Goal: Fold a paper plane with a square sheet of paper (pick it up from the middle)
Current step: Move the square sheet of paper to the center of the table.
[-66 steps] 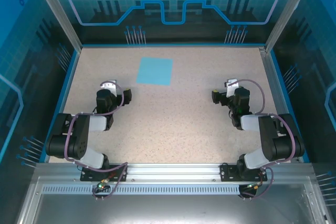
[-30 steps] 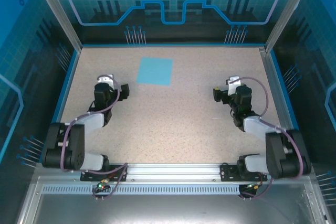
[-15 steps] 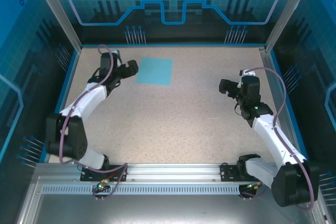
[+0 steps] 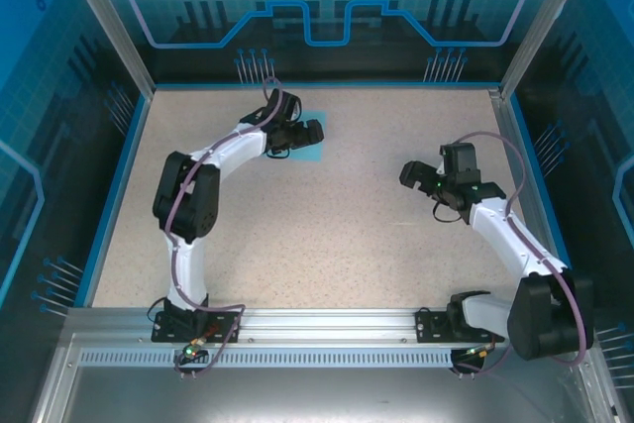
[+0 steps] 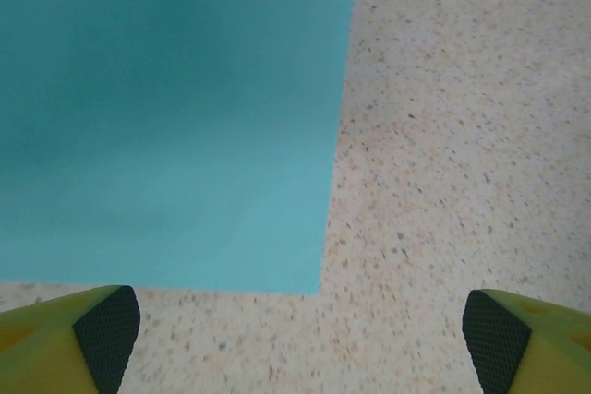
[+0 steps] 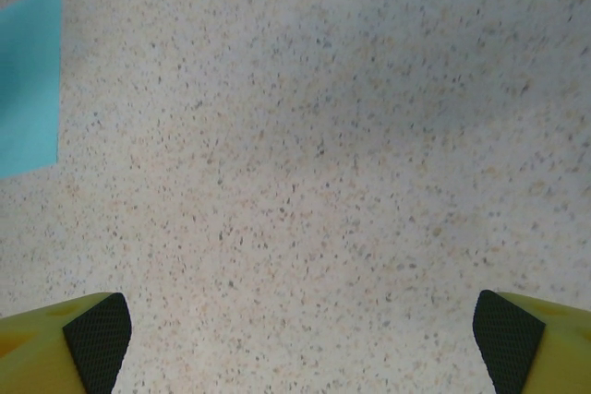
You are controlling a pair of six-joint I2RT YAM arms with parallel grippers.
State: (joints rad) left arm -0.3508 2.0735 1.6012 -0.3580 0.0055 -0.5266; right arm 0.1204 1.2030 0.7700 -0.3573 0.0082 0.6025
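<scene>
**1. Enclosure.** The desk (image 4: 327,235) has a speckled beige top and is walled by blue-tinted panels (image 4: 327,7) on alu posts (image 4: 106,22). Contents: one sheet (image 4: 311,153), light blue, flat, unfolded. It lies left of centre, toward the far edge.

**2. L end effector** (image 4: 315,132). The L arm is stretched to the far side w/ its head over the sheet. In the top cam the arm covers most of the sheet, and strips show along the sheet's right side. The jaws are spread wide w/ nothing between them. In the L wrist cam the sheet (image 5: 166,117) takes the upper-left area. Its near-right corner sits roughly midway between the two dark pads (image 5: 106,334). Pad contact w/ the desk: none.

**3. R end effector** (image 4: 408,175). It sits right of centre, well apart from the sheet, pointing left. The jaws are fully apart and empty. The R wrist cam has bare desk below and a sheet corner (image 6: 28,80) at the left frame edge.

**4. View comparison.** The top cam gives arm pose and layout. The wrist cams give the pad gap and the sheet edges close up.
</scene>
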